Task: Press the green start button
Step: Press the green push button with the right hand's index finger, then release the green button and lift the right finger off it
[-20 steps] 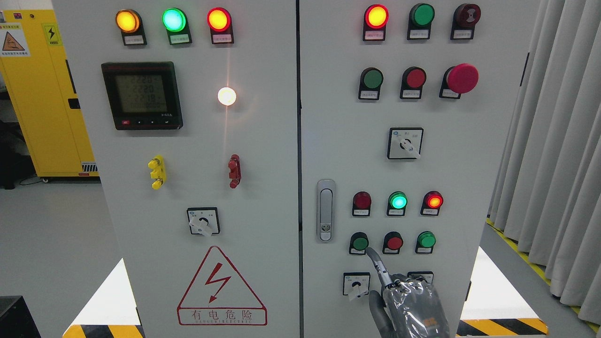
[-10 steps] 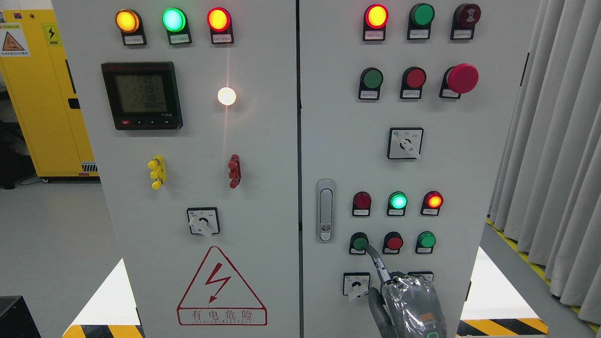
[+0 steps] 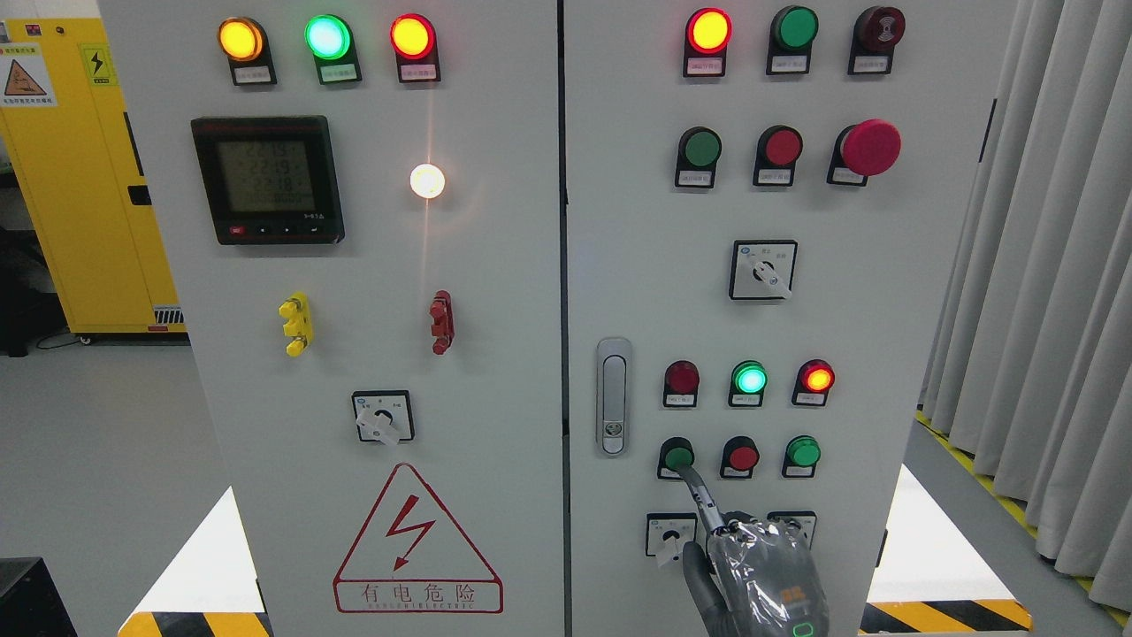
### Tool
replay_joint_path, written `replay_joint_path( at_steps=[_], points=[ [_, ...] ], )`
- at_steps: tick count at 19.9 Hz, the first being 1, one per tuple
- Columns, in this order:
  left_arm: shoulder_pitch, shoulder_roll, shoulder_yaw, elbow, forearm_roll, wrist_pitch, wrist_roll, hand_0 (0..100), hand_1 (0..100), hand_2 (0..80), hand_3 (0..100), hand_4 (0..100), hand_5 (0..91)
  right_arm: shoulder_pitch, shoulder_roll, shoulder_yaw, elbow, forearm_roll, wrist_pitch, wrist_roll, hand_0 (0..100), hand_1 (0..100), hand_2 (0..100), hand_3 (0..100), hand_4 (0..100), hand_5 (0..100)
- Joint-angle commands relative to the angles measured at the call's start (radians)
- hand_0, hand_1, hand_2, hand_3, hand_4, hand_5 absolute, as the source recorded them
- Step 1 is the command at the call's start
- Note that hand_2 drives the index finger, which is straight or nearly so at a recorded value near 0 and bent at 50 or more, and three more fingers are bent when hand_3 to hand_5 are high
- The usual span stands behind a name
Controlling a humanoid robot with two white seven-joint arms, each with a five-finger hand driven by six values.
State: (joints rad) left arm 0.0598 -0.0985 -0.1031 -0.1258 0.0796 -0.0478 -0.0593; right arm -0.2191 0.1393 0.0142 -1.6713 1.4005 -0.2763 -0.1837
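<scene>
- The green start button (image 3: 678,457) sits low on the right door of the grey cabinet (image 3: 495,265), first in a row of three, just right of the door handle (image 3: 613,395).
- The right hand (image 3: 759,579) rises from the bottom edge, wrapped in clear film; its index finger (image 3: 701,495) is stretched out with the tip at the button's lower right edge, the other fingers curled in and holding nothing.
- Right of that button are a red button (image 3: 743,457) and another green one (image 3: 803,452); above them three lamps, the middle green lamp (image 3: 750,379) lit.
- Below, a rotary switch (image 3: 670,538) is just left of the hand.
- Higher on the same door: a second selector switch (image 3: 763,270) and a red mushroom button (image 3: 869,147).
- The left door carries a digital meter (image 3: 267,179), a lit white lamp (image 3: 427,180) and a red lightning warning triangle (image 3: 416,544).
- Far left stands a yellow cabinet (image 3: 71,177) on a pale grey floor (image 3: 97,460); grey curtains (image 3: 1044,265) hang at the right, with yellow-black hazard tape (image 3: 964,615) on the floor.
</scene>
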Motion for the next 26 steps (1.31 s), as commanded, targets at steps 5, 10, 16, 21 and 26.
replay_joint_path(
  at_steps=[5, 10, 16, 21, 26],
  points=[
    [0.0, 0.0, 0.0, 0.0, 0.0, 0.0, 0.001, 12, 56, 0.0, 0, 0, 0.0, -0.009, 0.0, 0.018, 0.01, -0.003, 0.019, 0.004, 77, 91, 0, 90, 90, 100],
    [0.0, 0.0, 0.0, 0.0, 0.0, 0.0, -0.001, 12, 56, 0.0, 0, 0, 0.0, -0.016, 0.0, 0.02, 0.015, -0.005, 0.019, 0.021, 78, 91, 0, 90, 90, 100],
    [0.0, 0.0, 0.0, 0.0, 0.0, 0.0, -0.001, 12, 56, 0.0, 0, 0, 0.0, -0.023, 0.0, 0.02, 0.015, -0.005, 0.019, 0.024, 79, 91, 0, 90, 90, 100],
    [0.0, 0.0, 0.0, 0.0, 0.0, 0.0, -0.001, 12, 56, 0.0, 0, 0, 0.0, -0.028, 0.0, 0.02, 0.013, -0.005, 0.02, 0.024, 79, 91, 0, 90, 90, 100],
    [0.0, 0.0, -0.001, 0.0, 0.0, 0.0, -0.001, 12, 56, 0.0, 0, 0, 0.0, -0.028, 0.0, 0.021, 0.015, -0.005, 0.019, 0.024, 80, 91, 0, 90, 90, 100]
  ],
)
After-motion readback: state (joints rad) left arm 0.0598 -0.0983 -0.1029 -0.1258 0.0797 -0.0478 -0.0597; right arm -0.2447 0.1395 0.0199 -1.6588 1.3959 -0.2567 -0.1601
